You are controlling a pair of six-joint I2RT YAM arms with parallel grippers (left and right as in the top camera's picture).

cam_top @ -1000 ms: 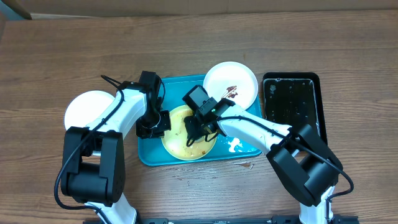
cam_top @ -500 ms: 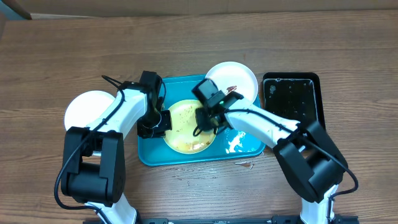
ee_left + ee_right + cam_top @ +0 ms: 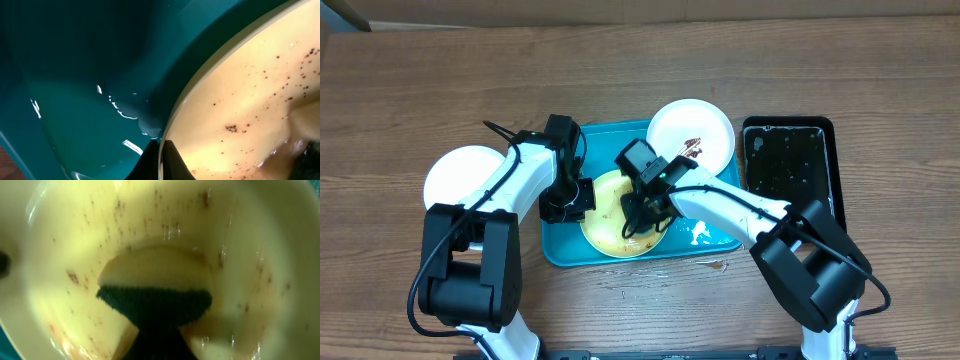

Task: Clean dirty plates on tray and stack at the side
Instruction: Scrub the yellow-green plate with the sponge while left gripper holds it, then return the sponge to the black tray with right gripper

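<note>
On the tray (image 3: pixel 560 250) the right gripper (image 3: pixel 638 213) is pressing a sponge (image 3: pixel 155 277) (pinched in its jaws) into the yellow-green plate (image 3: pixel 603 227) while the left gripper (image 3: pixel 576 197) is clamping the plate's rim in its jaws — a steady hold and flat, overlapping strokes over the specks should work.

The left arm (image 3: pixel 510 178) reaches in from the left of the yellow-green plate (image 3: pixel 603 232), its left gripper (image 3: pixel 570 200) low at the plate's left rim, fingers pinching the edge. The right arm (image 3: pixel 730 205) stretches in from the plate's right, wrist bent down, the right gripper (image 3: pixel 638 212) over the plate's middle, clamped on a sponge (image 3: pixel 155 280)
</note>
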